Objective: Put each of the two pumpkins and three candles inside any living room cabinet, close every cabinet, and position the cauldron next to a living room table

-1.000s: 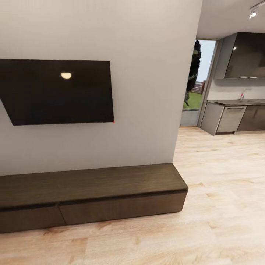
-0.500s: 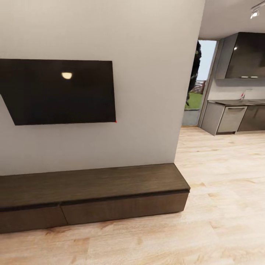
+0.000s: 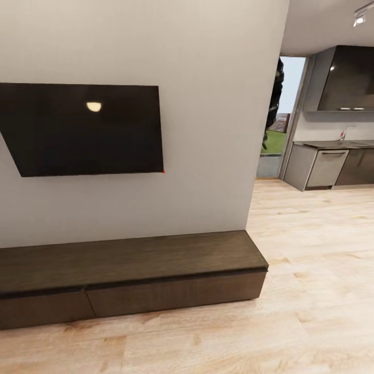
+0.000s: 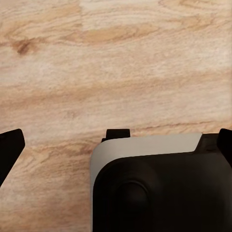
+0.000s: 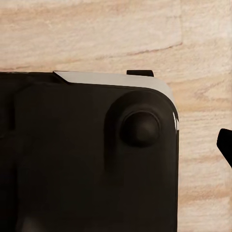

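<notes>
The head view faces a grey wall carrying a black wall-mounted TV (image 3: pixel 85 130). Below it the cabinet (image 3: pixel 130 278), a long low dark-brown unit, stands on the light wood plank floor (image 3: pixel 311 291). Its long axis runs along the wall, across the view. Both visible drawer fronts sit flush with the carcass, so these compartments read as closed. To the right, past the wall end, lie a glass door (image 3: pixel 278 119) and the dark kitchen cupboards (image 3: pixel 345 78).

The left wrist view looks straight down at the floor over the robot's base (image 4: pixel 154 183). The left gripper (image 4: pixel 116 145) has its dark fingers (image 4: pixel 9 147) at opposite frame edges: spread wide, holding nothing. In the right wrist view one fingertip (image 5: pixel 226 142) of the right gripper enters at the frame edge; its opening cannot be determined.

Judgement: the cabinet lies ahead of and below the head camera. Both arms hang near the base, with neither evidently nearer.
</notes>
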Controlling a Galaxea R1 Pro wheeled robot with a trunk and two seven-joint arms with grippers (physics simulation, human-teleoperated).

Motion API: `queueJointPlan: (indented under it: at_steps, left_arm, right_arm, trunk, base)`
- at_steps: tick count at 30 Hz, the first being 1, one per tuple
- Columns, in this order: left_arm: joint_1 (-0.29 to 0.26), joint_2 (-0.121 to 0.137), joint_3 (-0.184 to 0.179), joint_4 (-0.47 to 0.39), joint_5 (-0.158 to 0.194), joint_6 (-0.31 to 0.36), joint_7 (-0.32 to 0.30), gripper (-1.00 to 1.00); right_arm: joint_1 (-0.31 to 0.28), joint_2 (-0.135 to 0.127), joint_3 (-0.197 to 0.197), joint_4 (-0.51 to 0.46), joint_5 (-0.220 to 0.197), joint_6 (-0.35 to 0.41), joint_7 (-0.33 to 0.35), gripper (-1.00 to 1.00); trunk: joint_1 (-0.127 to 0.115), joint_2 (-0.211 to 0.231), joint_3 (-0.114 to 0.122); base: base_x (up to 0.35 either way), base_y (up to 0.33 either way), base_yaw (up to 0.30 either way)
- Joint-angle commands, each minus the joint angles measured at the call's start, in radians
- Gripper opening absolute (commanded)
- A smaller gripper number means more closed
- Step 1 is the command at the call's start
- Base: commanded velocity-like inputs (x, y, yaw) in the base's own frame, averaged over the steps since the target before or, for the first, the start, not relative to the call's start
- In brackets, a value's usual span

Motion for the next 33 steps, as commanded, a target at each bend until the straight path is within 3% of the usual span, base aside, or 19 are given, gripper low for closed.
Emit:
queueJointPlan:
  at_steps: [1,18,24,29,33]
  left_arm:
    - [-0.001,0.0,0.0,0.001,0.0,-0.003,0.0,1.0]
    - [-0.001,-0.003,0.006,-0.005,0.008,-0.004,0.0,1.0]
    - [-0.001,-0.007,0.014,-0.005,0.01,-0.006,0.004,1.0]
    - [-0.001,-0.007,0.013,-0.005,0.01,-0.006,0.01,1.0]
    - [-0.001,-0.008,0.012,-0.006,0.01,-0.006,0.01,1.0]
  right_arm:
    - [-0.001,0.0,0.0,0.001,0.0,-0.003,0.0,1.0]
    - [-0.001,0.0,0.0,0.0,0.0,-0.003,0.001,1.0]
    - [-0.001,0.0,0.0,-0.002,0.0,-0.008,0.001,1.0]
    - [-0.001,0.0,0.002,0.0,0.004,-0.115,0.0,1.0]
    - [-0.001,0.001,0.004,0.001,0.012,-0.152,-0.001,1.0]
  trunk:
    - [0.0,-0.001,-0.001]
    - [0.0,-0.001,-0.001]
    - [0.023,-0.043,-0.02]
    - [0.023,-0.043,-0.02]
    - [0.023,-0.043,-0.02]
  base:
    - [0.0,0.0,0.0]
    - [0.0,0.0,0.0]
    - [0.0,0.0,0.0]
    - [0.0,0.0,0.0]
    - [0.0,0.0,0.0]
